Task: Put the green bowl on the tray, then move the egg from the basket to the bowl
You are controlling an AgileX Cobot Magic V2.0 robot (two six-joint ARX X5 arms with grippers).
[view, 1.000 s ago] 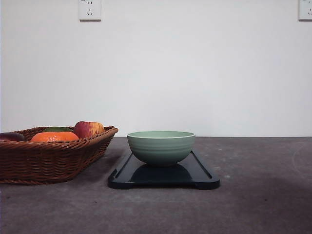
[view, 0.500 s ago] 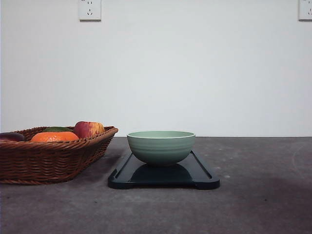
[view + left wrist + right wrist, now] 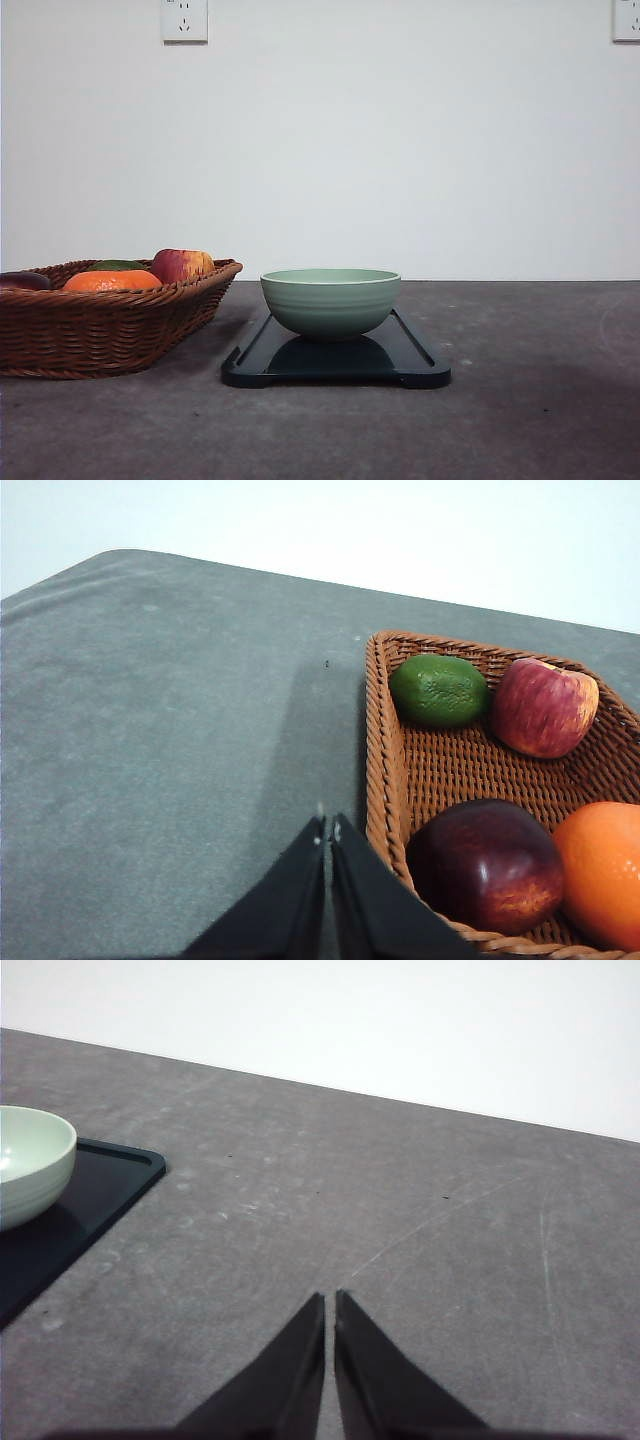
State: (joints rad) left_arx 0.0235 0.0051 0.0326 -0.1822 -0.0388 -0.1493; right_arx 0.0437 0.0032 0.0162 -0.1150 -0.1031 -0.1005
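Grey table (image 3: 520,420): green bowl (image 3: 330,302) sits centred on the tray (image 3: 415,372), ready for the egg (unseen); both claws, left claw (image 3: 327,832) and right claw (image 3: 329,1305), together.

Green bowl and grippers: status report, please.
Left gripper shut, empty. Right gripper shut, empty. Green bowl on tray. Egg unseen among basket fruit.

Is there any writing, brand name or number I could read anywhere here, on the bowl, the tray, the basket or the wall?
None: no readable text in any view.
The green bowl, tray and basket carry no label or print.
The wall sockets show only plug holes, no legible marking.
The fruit, such as the apple, has no sticker in view.
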